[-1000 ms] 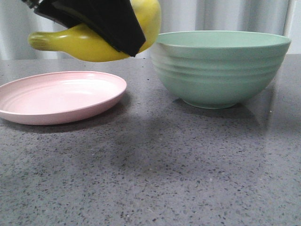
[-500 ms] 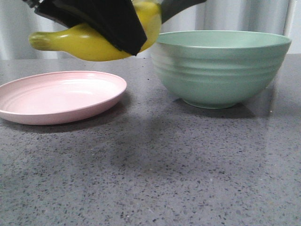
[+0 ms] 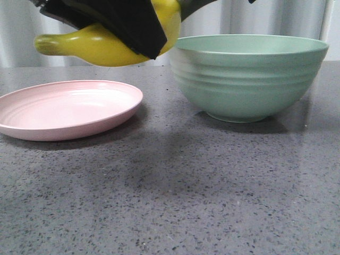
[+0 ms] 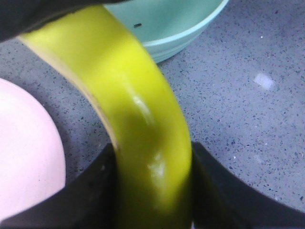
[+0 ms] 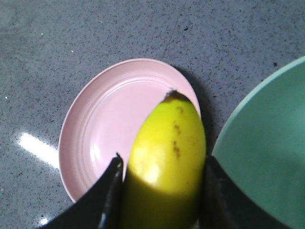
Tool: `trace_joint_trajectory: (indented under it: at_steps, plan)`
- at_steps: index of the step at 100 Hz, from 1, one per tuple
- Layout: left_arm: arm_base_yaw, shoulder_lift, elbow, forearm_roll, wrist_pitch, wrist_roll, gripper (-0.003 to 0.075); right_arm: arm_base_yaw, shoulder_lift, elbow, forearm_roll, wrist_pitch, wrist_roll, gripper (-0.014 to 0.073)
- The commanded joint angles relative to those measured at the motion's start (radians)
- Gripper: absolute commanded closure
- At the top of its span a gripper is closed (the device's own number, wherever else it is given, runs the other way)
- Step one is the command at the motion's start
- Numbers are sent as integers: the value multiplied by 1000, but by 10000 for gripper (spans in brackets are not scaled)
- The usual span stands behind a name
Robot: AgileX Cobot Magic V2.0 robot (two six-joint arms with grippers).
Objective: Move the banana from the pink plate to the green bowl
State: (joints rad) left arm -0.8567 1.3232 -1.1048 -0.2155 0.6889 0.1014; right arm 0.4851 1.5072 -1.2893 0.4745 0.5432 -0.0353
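Left gripper [image 4: 152,191] is clamped on the banana [image 3: 101,45], its dark fingers [image 4: 90,191] pressed against both sides of the fruit in the left wrist view. Right gripper [image 5: 159,191] likewise grips the banana, its fingers [image 5: 112,191] flanking the end with the dark tip. Banana is held clear of the grey speckled table [image 3: 175,196], lying roughly level, greenish stem end pointing away from the green bowl [image 3: 249,77]. It hangs above the edge of the pink plate [image 3: 66,109] nearest the bowl, its thicker end just beside the bowl rim and slightly higher. Plate sits on the table beside the bowl, apart from it, with nothing on it.
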Motion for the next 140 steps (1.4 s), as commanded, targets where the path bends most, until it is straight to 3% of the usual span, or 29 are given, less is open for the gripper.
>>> trace_joint_trajectory:
  at_steps: [1,8,23,30,72,86,108,140]
  plan:
    - [-9,-34,-37,-19,-68,8,709,0,-34,-34,-3,-38,-45,659]
    - [-9,-34,-37,-19,-68,8,618,-2,-34,-34,-3,-43,-45,659]
    - [-9,-42,-37,-19,-68,8,335,-33,-41,-34,-3,-52,-45,659]
    - [-9,-59,-37,-19,-68,8,272,-58,-53,-34,-3,-66,-45,659]
    - [-9,-227,-37,-19,-75,4,269,-293,-108,-34,-25,-187,-45,649]
    - [-9,-248,-37,-19,-77,0,269,-332,-102,-34,-54,-208,-45,554]
    - [-9,-253,-37,-26,-79,0,270,-334,-81,-34,-92,-197,-45,306]
    - [-9,-253,-37,-52,-97,0,300,-334,-74,-34,-93,-158,-45,288]
